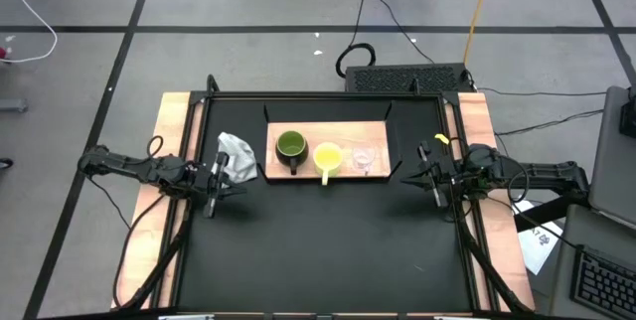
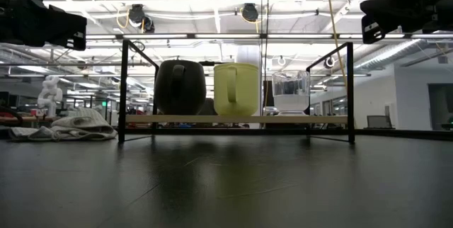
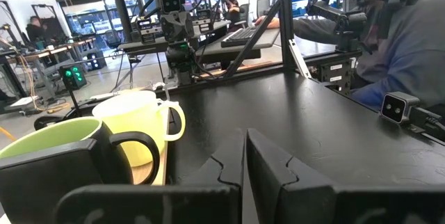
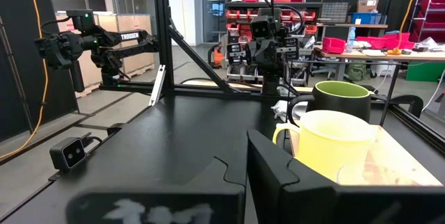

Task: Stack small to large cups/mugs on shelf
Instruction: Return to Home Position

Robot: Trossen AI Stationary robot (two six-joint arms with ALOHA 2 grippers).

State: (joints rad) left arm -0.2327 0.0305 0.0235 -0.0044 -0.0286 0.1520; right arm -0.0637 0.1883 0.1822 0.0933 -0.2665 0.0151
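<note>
All three vessels are up on the shelf [image 1: 338, 131], but by my read the stacking is still to do. The left gripper [image 3: 245, 140] sits out to its own side of the table with its fingers pressed together and nothing between them. The right gripper [image 4: 246, 144] mirrors it on the far side, also closed and empty.

From the left gripper, the green mug [image 1: 290, 146] is the nearest thing ahead, then the yellow mug [image 1: 328, 156], then the glass cup [image 1: 364, 157] farthest off. From the right gripper the order flips, with the glass closest. The cloth [image 1: 237, 154] lies just beside the left gripper, between it and the shelf's end.

They stand in a neat row, upright and side by side, not nested, running large to small away from the left gripper. The green mug looks squat and dark outside, with a dark handle. The yellow one is bright, its handle pointing off the shelf's front edge. The glass is clear and the smallest.

What's next? Probably starting to stack the cups, smaller into larger. The left arm should mind that cloth, and neither should knock into the row.
</note>
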